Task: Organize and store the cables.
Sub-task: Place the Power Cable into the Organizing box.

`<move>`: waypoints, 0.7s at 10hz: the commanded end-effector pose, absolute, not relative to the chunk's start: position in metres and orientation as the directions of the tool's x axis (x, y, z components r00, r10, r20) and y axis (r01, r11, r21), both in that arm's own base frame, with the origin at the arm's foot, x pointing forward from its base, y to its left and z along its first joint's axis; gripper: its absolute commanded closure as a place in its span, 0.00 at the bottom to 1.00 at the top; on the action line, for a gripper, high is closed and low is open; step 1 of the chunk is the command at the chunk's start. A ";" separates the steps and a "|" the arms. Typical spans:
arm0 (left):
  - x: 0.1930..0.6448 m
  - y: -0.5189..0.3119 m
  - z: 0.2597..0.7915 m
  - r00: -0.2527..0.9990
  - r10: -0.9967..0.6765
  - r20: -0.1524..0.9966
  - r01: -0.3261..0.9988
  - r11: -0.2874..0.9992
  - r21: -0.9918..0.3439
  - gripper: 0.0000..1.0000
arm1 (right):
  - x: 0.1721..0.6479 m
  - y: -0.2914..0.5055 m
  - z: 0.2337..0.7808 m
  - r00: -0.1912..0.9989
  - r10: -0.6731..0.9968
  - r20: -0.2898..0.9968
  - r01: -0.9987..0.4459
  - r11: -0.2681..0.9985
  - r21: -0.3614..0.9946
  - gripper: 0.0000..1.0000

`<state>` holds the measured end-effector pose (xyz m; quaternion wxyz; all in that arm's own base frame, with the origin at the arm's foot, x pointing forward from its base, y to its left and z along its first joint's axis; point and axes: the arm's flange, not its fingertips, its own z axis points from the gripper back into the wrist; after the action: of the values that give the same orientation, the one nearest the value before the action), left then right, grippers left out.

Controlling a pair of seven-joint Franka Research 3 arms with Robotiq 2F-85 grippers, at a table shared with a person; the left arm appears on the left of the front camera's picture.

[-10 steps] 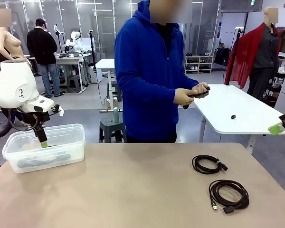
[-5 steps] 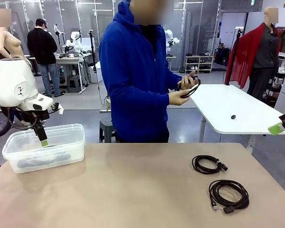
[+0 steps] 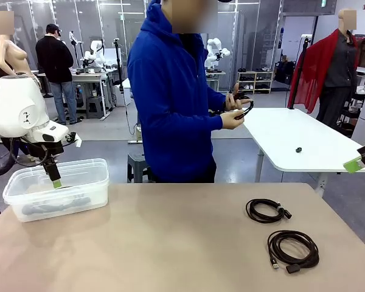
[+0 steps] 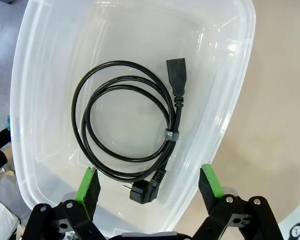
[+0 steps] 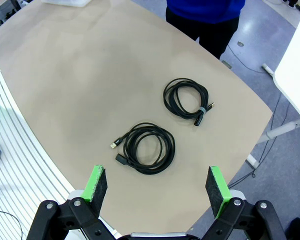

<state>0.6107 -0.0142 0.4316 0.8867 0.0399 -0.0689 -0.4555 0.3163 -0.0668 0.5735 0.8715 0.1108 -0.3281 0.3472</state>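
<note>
Left hand [image 3: 56, 181] hangs over the bin [image 3: 88, 165] at the left end of the desk [image 3: 170, 243], fingers spread wide, nothing between them. Down its wrist camera, one cable [image 4: 125, 125] lies coiled flat on the bin floor, banded on one side, its plug by the near wall. That one looks stored, and open fingers straight above it read to me as a drop-off pose, not a pick.

Over to the right: the right hand [image 3: 362, 159] waits high off the desk's edge, fingers apart as well and empty. Its camera looks down at a slant on two more cables lying on the desk, the small coil [image 5: 186, 97] toward the person [image 3: 176, 91] and the big coil [image 5: 146, 148] toward the robot, one plug poking out of its loop. Both lie flat, bundled and well apart, which suits a pinch from above.

At the far side, the person's hands [image 3: 232, 118] work a fourth cable [image 3: 246, 109] at chest height, apparently winding it so it goes in tidy; how far along, I can't tell.

So: one in, two waiting, one being coiled. A likely next move is the right hand dropping onto the big coil. The pads need to straddle the whole bundle, or loose strands could slip free.
</note>
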 end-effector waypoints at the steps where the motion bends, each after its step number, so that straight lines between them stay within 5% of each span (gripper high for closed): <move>1: 0.611 -0.014 0.431 0.583 -0.809 0.077 0.797 0.588 0.141 0.00 | 0.316 -0.068 0.573 0.539 0.536 0.650 -0.683 0.730 -0.036 0.00; 7: 0.611 -0.014 0.431 0.583 -0.809 0.077 0.797 0.588 0.141 0.00 | 0.316 -0.068 0.573 0.539 0.536 0.650 -0.683 0.730 -0.036 0.00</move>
<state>0.6107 -0.0142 0.4316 0.8867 0.0399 -0.0689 -0.4555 0.3163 -0.0668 0.5735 0.8715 0.1108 -0.3281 0.3472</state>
